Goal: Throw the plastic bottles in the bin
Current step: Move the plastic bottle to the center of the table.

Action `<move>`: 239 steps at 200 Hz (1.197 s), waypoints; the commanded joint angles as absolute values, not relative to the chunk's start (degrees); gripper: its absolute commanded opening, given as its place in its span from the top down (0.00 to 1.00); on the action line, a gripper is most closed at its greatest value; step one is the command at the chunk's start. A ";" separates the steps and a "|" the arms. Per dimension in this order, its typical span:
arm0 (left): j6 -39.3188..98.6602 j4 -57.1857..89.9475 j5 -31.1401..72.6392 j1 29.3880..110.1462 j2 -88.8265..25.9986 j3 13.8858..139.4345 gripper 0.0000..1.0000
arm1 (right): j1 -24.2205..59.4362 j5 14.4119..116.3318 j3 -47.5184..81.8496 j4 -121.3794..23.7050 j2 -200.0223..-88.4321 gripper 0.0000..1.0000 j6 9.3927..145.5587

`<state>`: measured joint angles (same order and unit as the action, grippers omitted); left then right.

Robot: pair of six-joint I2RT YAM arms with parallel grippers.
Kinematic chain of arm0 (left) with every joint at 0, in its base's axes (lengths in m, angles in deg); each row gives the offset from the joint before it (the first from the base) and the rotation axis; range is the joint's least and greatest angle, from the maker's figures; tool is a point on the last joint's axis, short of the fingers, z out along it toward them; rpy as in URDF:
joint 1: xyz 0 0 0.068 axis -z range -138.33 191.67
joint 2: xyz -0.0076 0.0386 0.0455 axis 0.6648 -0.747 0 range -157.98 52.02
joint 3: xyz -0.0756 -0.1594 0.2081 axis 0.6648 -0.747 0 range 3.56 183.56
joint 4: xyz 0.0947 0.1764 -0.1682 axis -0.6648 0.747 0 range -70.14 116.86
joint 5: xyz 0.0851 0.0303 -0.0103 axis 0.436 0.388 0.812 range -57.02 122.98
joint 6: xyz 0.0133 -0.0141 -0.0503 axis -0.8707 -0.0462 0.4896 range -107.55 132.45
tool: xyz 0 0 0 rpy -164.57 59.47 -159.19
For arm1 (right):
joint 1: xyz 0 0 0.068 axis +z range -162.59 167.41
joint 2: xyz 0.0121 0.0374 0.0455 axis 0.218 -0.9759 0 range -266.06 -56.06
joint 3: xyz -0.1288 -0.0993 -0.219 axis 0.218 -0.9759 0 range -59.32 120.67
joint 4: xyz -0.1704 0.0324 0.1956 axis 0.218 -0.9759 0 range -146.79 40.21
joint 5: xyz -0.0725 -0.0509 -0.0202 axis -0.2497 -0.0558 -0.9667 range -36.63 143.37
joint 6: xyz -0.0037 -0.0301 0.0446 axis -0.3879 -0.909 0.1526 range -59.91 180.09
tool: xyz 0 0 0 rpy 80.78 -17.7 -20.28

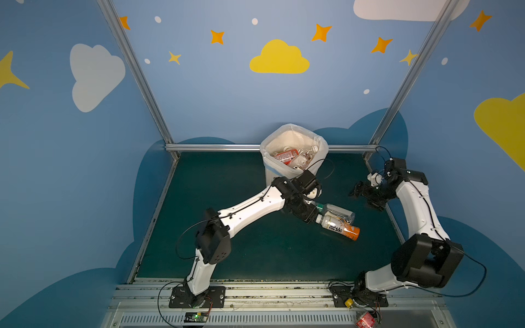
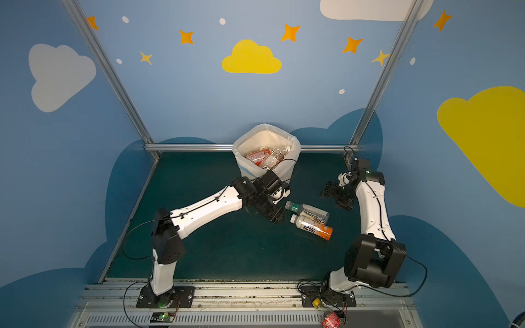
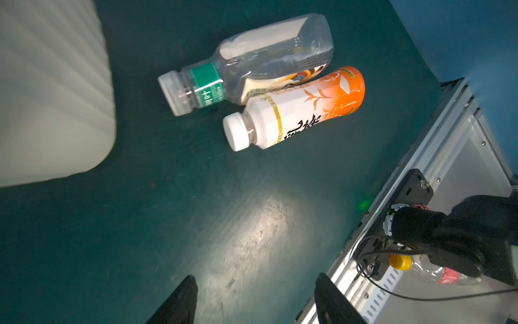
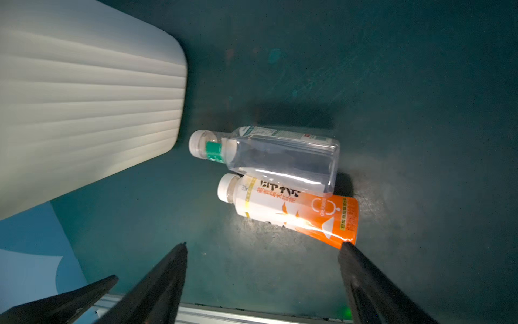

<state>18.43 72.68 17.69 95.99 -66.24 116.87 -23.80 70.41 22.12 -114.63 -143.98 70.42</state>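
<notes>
Left wrist view, left claw (image 3: 256, 277) released, arm outstretched, right claw (image 4: 263, 245) released near bottles (image 4: 294, 207)

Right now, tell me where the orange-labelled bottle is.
In both top views the orange-labelled bottle lies on the green mat, right of centre, against the clear green-banded bottle, nearer than the bin.
</notes>
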 commanded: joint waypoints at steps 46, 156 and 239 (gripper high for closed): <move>16.03 77.86 17.08 97.39 -64.43 123.46 0.33 | -23.85 66.14 24.45 -110.59 -159.40 0.16 70.42; 26.13 69.01 24.03 89.70 -38.11 97.46 0.30 | -9.43 73.53 9.67 -108.39 -158.82 0.16 72.40; 22.53 70.57 9.37 87.41 -37.11 85.06 0.00 | 0.38 76.99 6.93 -104.12 -149.27 0.15 81.29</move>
